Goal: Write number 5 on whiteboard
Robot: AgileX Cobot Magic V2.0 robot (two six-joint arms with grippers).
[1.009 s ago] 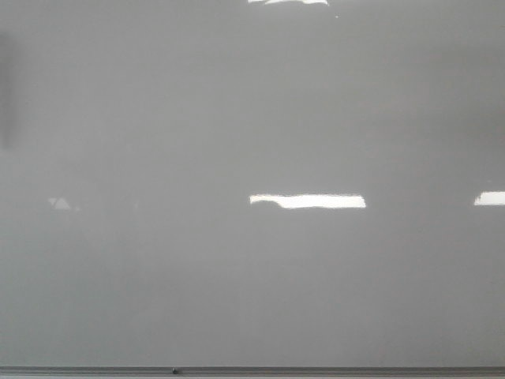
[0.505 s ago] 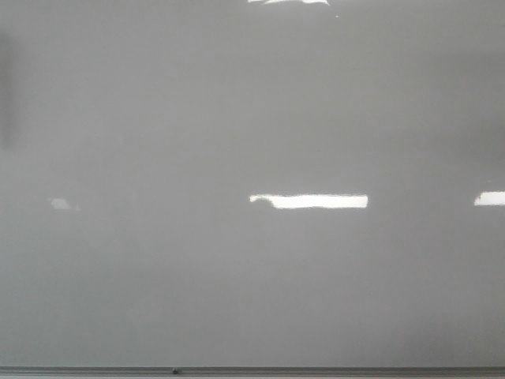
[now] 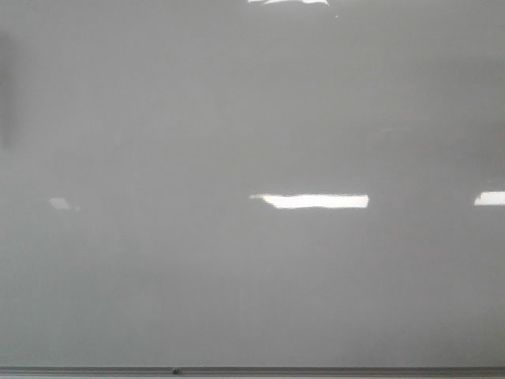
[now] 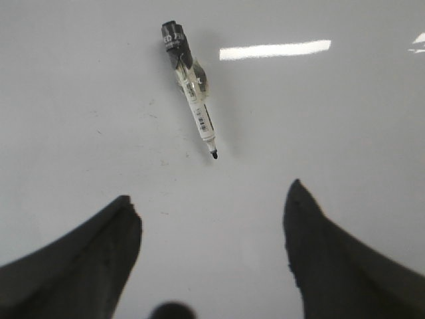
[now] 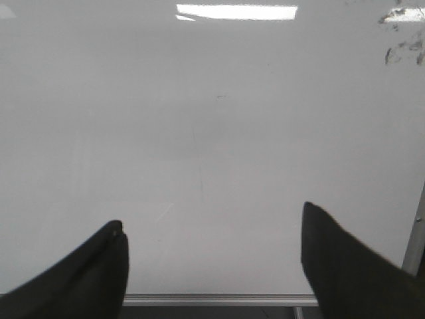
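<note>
A: Starting at the left: the left gripper is spread wide and empty over the whiteboard. The marker lies flat on the board beyond its fingers, uncapped, tip toward the gripper.

B: What's the risk there?

A: It lies at a slant. I'd guess that if the jaws close off its axis, it could roll on the glossy surface, or the tip could smear a stray line.

B: And on the right?

A: The right gripper is also wide and holds nothing, above bare board near the frame. Old smudges sit at the far right.

B: Any 5 yet?

A: None in any view.
</note>
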